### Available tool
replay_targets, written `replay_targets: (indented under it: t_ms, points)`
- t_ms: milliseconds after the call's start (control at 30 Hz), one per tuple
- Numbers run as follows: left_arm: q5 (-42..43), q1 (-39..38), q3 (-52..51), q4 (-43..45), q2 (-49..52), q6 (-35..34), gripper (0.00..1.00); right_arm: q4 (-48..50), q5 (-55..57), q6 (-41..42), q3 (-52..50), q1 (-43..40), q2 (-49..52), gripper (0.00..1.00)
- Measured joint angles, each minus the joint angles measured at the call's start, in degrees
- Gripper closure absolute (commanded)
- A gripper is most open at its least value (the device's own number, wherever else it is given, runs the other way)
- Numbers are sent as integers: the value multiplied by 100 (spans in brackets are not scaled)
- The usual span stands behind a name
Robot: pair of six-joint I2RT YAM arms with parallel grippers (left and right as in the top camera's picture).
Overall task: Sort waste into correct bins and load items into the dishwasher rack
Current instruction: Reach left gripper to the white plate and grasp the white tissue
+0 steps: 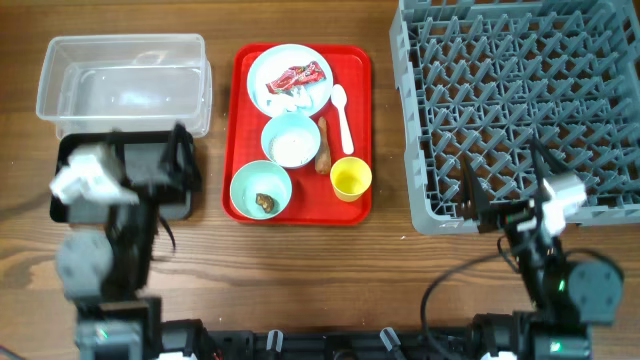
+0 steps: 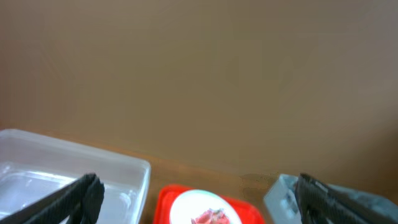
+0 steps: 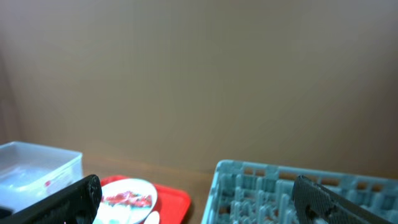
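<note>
Wrapper (image 1: 300,76) on plate (image 1: 262,68); rice (image 1: 291,148) in bowl (image 1: 268,130); lump (image 1: 265,203) in second bowl (image 1: 240,181); rack (image 1: 408,120) right.

My two black fingers (image 2: 74,200) stand wide apart at the bottom corners. Behind the left one sits the clear plastic tub (image 2: 127,174). Beside it is the red tray (image 2: 163,202), bearing a plate (image 2: 183,208) with what seems, though blurred, the red-and-white wrapper (image 2: 211,217). A corner of the grey rack (image 2: 281,194) shows at right.
</note>
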Motion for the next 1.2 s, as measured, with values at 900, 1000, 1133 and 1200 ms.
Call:
replay_targets:
  t_ms: [900, 1000, 1133, 1200]
  points:
    - [-13, -1556, 6736, -4269, 8196, 341, 0, -3731, -455, 90, 2728, -11, 4577, 0]
    - [-15, -1582, 6736, -4232, 8529, 341, 0, -3901, -472, 155, 2728, -11, 4863, 0]
    - [-46, -1580, 6736, -4113, 8924, 286, 0, -4028, -474, 221, 2728, -11, 5178, 0]
    - [-55, -1580, 6736, -4037, 9082, 109, 0, -4030, -476, 232, 2728, -11, 5263, 0]
